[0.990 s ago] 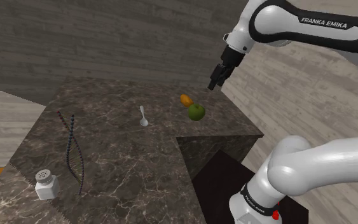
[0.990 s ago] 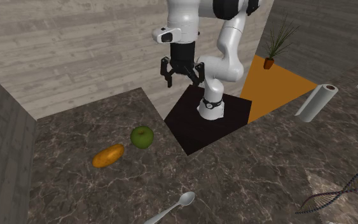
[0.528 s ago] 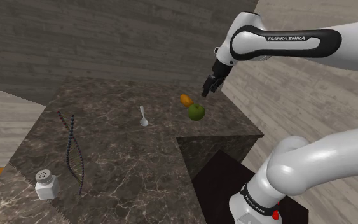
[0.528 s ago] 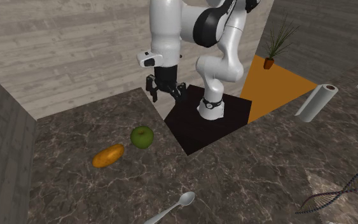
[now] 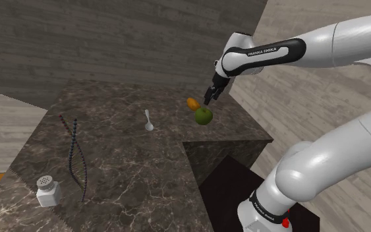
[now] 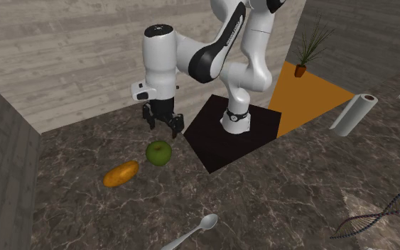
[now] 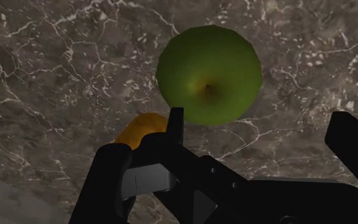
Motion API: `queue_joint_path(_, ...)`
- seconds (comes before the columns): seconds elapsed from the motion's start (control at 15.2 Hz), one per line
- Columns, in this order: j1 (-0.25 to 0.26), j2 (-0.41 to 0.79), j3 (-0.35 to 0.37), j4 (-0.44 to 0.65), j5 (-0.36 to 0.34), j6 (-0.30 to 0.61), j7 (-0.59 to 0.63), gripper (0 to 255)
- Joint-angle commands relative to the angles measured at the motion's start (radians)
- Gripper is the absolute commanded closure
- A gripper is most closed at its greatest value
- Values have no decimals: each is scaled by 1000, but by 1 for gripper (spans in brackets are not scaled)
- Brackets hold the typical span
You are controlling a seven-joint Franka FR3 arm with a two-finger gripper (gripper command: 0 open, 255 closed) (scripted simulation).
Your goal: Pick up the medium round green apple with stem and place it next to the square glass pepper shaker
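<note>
The green apple sits on the dark marble countertop, near its far right corner in the shoulder view, stem dimple facing up in the wrist view. Just beside it, behind and slightly to the left in the shoulder view, lies an oblong orange fruit, close to the apple but apart from it. The black gripper hovers right above the apple without touching it, its two fingers spread wide with nothing between them. Farther left in the shoulder view a white spoon lies on the stone, then a long dark double-helix model. The square pepper shaker stands at the near left end of the countertop, well apart from the apple.
</note>
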Motion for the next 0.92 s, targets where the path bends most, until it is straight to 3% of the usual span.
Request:
queue_joint_path(0.0, -7, 62, -20, 16, -5, 52, -23, 0)
queue_joint_path(0.53, -6, 152, -37, -12, 8, 169, -41, 0)
queue_joint_path(0.86, -6, 158, -38, -15, 10, 178, -43, 0)
